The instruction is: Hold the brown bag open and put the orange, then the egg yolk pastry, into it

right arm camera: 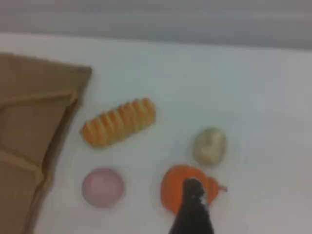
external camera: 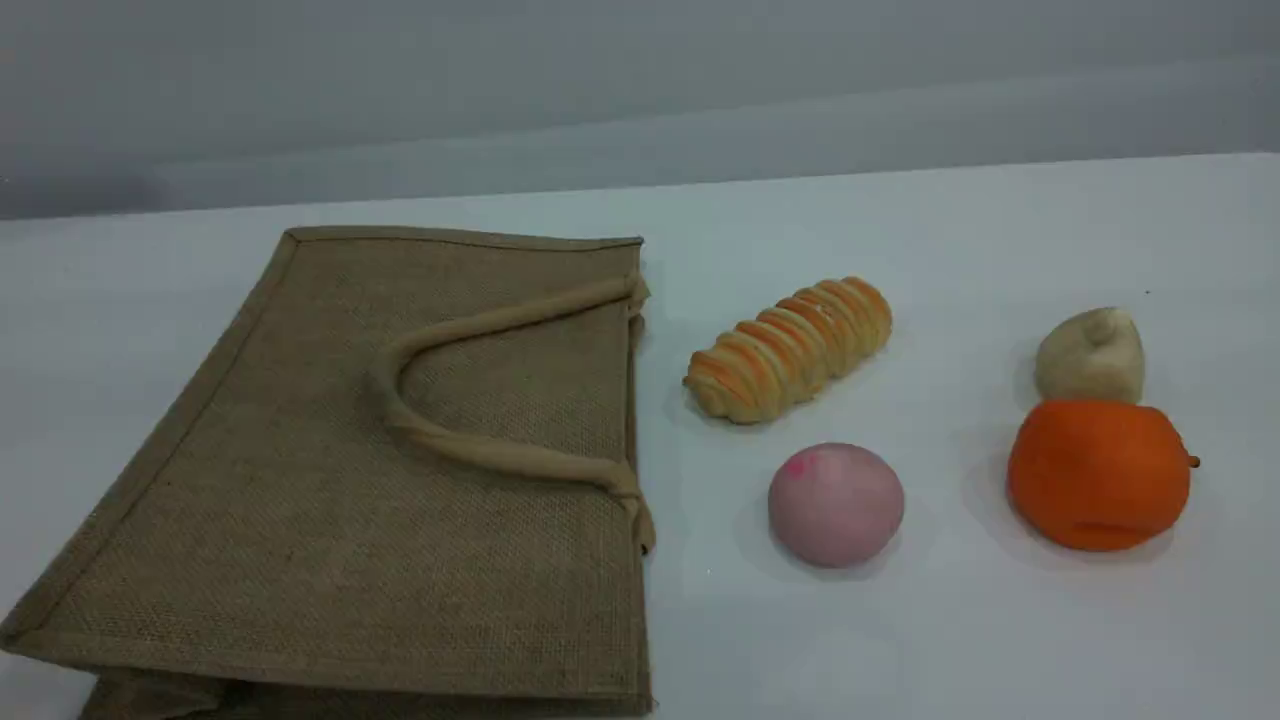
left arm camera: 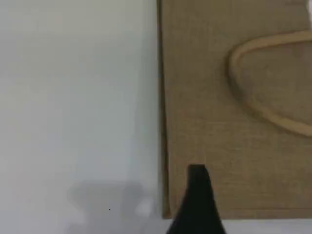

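The brown bag (external camera: 380, 480) lies flat on the left of the table, its upper handle (external camera: 385, 375) folded back across its top side. In the left wrist view one dark fingertip (left arm camera: 197, 171) hangs over the brown bag (left arm camera: 219, 122) near its edge, holding nothing. The orange (external camera: 1098, 475) sits at the right, with a pale garlic bulb (external camera: 1090, 357) just behind it. In the right wrist view one fingertip (right arm camera: 193, 187) hovers in front of the orange (right arm camera: 171, 189), with the garlic bulb beyond. No arm shows in the scene view.
A long orange-striped bread roll (external camera: 790, 348) and a pink round bun (external camera: 836, 503) lie between the bag's mouth edge and the orange. The white table (external camera: 900, 640) runs back to a grey wall.
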